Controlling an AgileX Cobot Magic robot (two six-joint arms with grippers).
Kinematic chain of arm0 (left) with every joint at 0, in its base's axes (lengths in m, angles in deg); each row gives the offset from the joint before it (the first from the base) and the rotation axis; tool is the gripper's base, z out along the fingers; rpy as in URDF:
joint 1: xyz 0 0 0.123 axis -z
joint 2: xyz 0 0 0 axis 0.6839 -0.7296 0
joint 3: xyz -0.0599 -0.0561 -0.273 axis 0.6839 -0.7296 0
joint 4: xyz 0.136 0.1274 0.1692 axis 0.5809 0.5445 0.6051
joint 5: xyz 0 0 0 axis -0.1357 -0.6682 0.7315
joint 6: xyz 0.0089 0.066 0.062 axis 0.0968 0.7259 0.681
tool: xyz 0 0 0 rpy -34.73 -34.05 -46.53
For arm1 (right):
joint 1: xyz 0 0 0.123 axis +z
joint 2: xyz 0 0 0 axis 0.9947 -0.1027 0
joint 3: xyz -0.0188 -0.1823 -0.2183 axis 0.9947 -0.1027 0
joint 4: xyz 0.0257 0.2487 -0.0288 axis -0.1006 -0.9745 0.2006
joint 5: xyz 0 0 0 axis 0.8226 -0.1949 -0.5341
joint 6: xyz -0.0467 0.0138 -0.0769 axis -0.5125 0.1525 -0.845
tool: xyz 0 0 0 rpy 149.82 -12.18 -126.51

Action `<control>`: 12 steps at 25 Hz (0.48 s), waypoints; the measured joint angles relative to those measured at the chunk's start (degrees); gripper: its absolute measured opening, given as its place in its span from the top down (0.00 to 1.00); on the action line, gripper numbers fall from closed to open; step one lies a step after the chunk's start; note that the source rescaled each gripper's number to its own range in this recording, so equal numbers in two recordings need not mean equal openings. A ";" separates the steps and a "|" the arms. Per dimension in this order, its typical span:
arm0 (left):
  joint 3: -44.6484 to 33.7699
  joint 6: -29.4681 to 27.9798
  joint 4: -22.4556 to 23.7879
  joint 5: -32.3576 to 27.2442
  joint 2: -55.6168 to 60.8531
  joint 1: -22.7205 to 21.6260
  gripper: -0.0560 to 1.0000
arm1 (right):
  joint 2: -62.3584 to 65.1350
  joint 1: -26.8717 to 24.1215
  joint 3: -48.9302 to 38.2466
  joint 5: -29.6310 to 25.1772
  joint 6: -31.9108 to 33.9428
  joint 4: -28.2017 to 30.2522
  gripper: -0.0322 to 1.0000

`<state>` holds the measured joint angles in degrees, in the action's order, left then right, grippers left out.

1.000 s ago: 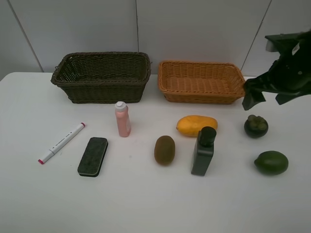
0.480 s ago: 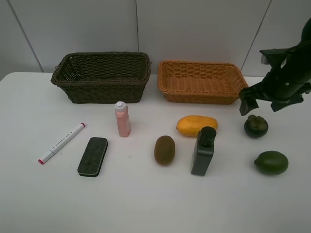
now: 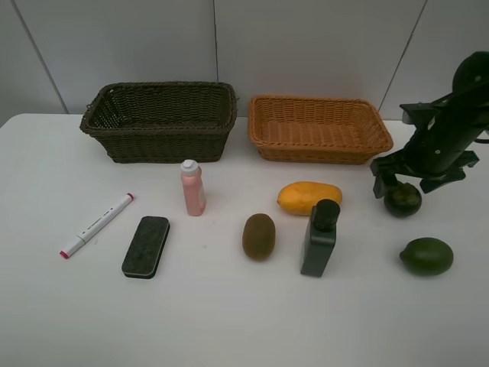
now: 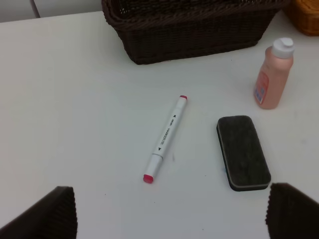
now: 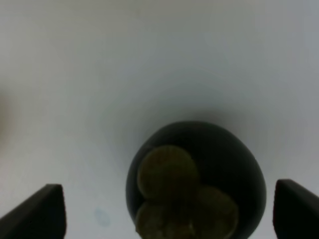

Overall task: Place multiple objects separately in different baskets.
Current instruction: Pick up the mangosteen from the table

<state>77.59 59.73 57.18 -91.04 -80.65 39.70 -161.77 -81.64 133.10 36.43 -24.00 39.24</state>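
Mangosteen (image 3: 403,200) is seen on the table (image 3: 229,321), right of the mango (image 3: 308,197) and behind the lime (image 3: 426,256). It is straddled by the right gripper (image 3: 403,183), whose fingers are spread wide; contact apparently is not made, though the wrist view is blurred. The left gripper (image 4: 169,214) is held spread above the marker (image 4: 165,137) and eraser (image 4: 242,152). The dark basket (image 3: 160,141) and orange basket (image 3: 317,149) are placed side by side at the back.

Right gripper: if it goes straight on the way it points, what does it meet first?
Likely the mangosteen, which sits centred in line with the open right gripper. How much depth remains is unclear.
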 joint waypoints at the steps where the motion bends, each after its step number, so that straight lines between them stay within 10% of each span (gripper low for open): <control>1: 0.00 0.00 0.00 0.00 0.00 0.00 0.00 | -0.17 0.00 0.00 0.47 0.00 0.00 0.00; 12: 0.00 0.00 0.00 0.00 0.00 0.00 0.00 | -3.35 -0.43 0.23 2.39 -0.05 -0.05 0.00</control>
<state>77.59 59.73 57.18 -91.04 -80.65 39.70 -165.12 -82.07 133.33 38.82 -24.06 39.19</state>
